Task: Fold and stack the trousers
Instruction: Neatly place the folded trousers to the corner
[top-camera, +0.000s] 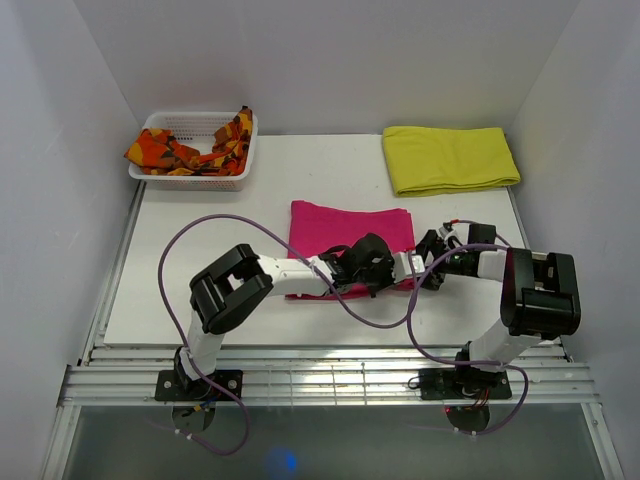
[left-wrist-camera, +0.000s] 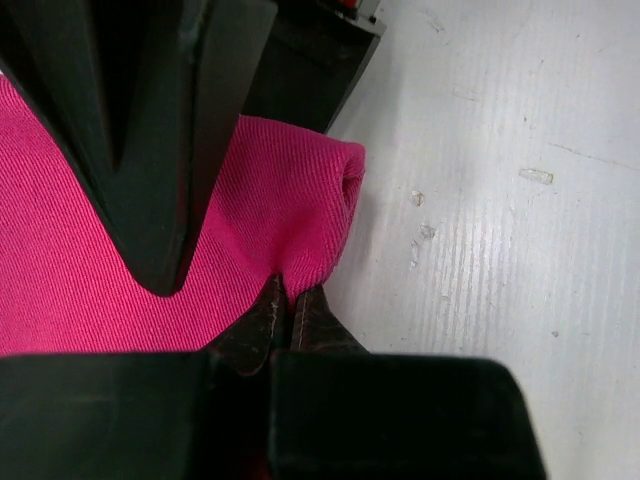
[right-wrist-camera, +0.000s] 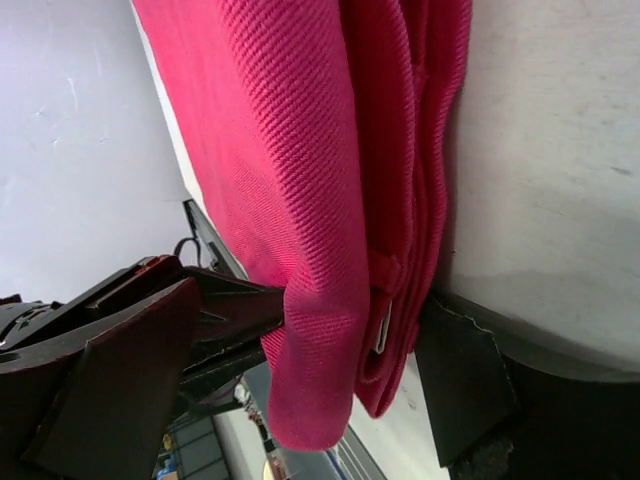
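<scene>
The magenta-pink trousers (top-camera: 345, 228) lie folded into a rectangle in the middle of the white table (top-camera: 200, 259). My left gripper (top-camera: 376, 268) is at their front right corner. In the left wrist view it (left-wrist-camera: 286, 298) is shut, pinching the top layer's edge of the trousers (left-wrist-camera: 90, 270). My right gripper (top-camera: 431, 260) comes in from the right at the same corner. In the right wrist view it (right-wrist-camera: 320, 335) is open, with its fingers (right-wrist-camera: 462, 375) on either side of the layered trousers corner (right-wrist-camera: 300, 180).
A white basket (top-camera: 200, 120) at the back left holds an orange-and-red patterned cloth (top-camera: 165, 152). A folded yellow cloth (top-camera: 450, 158) lies at the back right. Purple cables (top-camera: 180, 250) loop over the table's front. White walls enclose three sides.
</scene>
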